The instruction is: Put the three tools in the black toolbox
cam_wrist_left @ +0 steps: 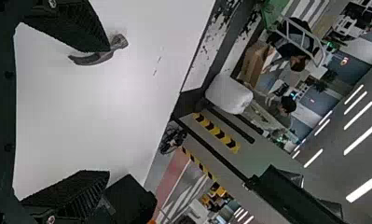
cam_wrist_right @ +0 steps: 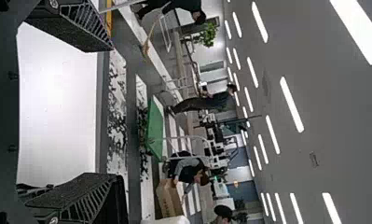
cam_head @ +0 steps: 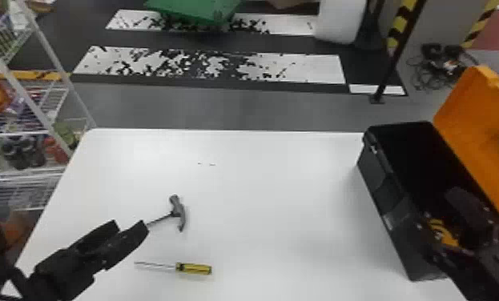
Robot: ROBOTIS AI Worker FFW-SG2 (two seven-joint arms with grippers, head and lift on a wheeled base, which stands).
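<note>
So my left claw [cam_head: 129,225] is out over the left part of the tabletop [cam_head: 260,188], and its two black fingers are spread wide with nothing clamped between them. The hammer [cam_head: 177,212] is right by its tips in the head view, lying flat with the dark claw-ended head poking out past them and a bit of thin shaft showing. The rest of it is behind my fingers, so I can't tell you how the handle sits.

A bit nearer me there's the screwdriver [cam_head: 194,268], flat on the tabletop too, yellow and black handle to the right, shaft pointing left.

My right claw [cam_head: 439,209] is over at the near end of the black toolbox [cam_head: 388,208], fingers apart as well. Can't tell how high or low it is against the box. There's something yellow and black [cam_head: 442,233] next to those fingers, too covered up to say what it is.

The toolbox stands on the right side of the tabletop, orange lid [cam_head: 488,132] swung up on its right. Way off to the left is a wire shelf rack [cam_head: 32,134] full of packaged stuff.
</note>
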